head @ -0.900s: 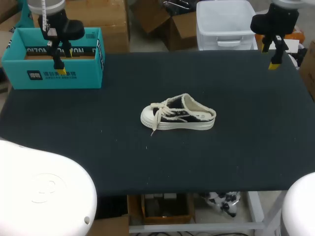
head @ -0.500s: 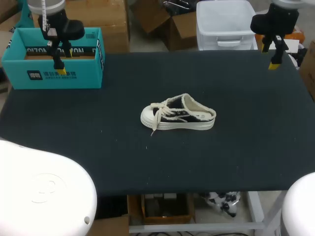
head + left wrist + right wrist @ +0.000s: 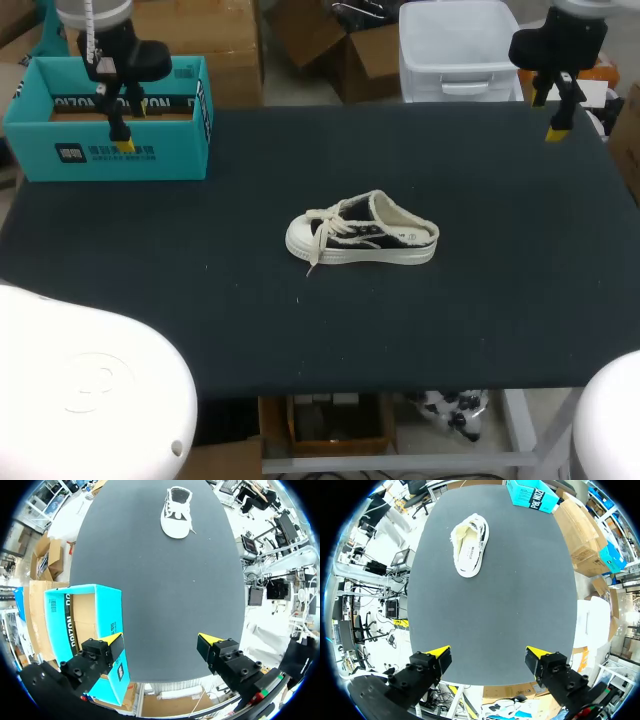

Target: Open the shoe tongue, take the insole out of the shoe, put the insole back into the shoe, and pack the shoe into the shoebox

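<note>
A cream and black low shoe (image 3: 362, 233) with white laces lies in the middle of the black table (image 3: 300, 340), its toe toward the left. The left wrist view has the shoe (image 3: 177, 511) far ahead of its fingers, and so does the right wrist view, shoe (image 3: 470, 544) heel end nearer. The open teal shoebox (image 3: 108, 118) stands at the table's back left corner. My left gripper (image 3: 124, 128) hangs open over the table in front of the shoebox (image 3: 87, 630), nothing between its fingers (image 3: 163, 642). Over the middle of the table's right end my right gripper (image 3: 556, 118) is open and empty too (image 3: 487, 656).
The shoebox (image 3: 534, 494) is the only other thing on the table. Bare black cloth surrounds the shoe on all sides, out to the front edge.
</note>
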`<state>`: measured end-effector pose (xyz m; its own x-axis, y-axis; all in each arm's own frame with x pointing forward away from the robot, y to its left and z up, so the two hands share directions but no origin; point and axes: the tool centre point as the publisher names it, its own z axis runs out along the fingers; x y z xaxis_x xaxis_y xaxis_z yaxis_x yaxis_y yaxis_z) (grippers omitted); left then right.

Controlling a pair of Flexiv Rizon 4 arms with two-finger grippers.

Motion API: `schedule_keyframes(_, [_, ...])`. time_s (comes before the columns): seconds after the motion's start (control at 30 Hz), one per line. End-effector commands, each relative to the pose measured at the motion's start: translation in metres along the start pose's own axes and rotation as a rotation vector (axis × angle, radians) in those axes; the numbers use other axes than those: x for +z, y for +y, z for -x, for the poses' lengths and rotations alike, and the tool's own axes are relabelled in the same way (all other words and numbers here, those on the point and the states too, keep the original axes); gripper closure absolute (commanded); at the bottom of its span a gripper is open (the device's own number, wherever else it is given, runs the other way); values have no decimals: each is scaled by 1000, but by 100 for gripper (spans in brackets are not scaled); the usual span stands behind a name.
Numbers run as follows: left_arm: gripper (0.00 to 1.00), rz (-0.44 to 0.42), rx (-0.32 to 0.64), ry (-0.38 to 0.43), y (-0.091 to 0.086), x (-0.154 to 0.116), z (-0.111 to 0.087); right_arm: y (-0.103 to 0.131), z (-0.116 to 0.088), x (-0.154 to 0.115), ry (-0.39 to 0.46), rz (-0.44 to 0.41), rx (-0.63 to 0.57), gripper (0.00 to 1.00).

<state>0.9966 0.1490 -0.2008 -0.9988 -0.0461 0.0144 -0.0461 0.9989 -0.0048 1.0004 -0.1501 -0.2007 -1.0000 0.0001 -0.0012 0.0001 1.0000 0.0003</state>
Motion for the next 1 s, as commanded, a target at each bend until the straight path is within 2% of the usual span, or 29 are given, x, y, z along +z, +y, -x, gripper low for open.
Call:
schedule_keyframes(0.03, [0,-43,-81,42,-3,-6,-1,4,-3,2,4,19,13,0])
schedule_keyframes(0.17, [0,-41,-161,33,-12,-5,-13,20,-13,8,-5,104,54,0])
schedule_keyframes(0.23, [0,-50,-262,57,-17,-3,-17,29,-19,12,-16,142,65,0])
schedule_keyframes(0.27, [0,-45,-268,44,-21,-2,-20,34,-21,14,-8,151,76,0])
schedule_keyframes(0.3, [0,-49,-310,62,-24,-1,-24,39,-24,17,-9,163,82,0])
schedule_keyframes(0.37, [0,-24,-377,47,-32,1,-29,46,-30,21,-11,198,106,0])
schedule_keyframes(0.53, [0,-34,-536,98,-43,4,-41,64,-45,33,-30,270,167,0])
schedule_keyframes(0.6, [0,-18,-572,137,-48,10,-45,73,-51,39,-53,338,185,0])
schedule_keyframes(0.67, [0,31,-540,140,-49,14,-51,86,-56,48,-45,400,172,0])
schedule_keyframes(1.0, [0,31,-540,140,-49,14,-51,86,-56,48,-45,400,172,0])
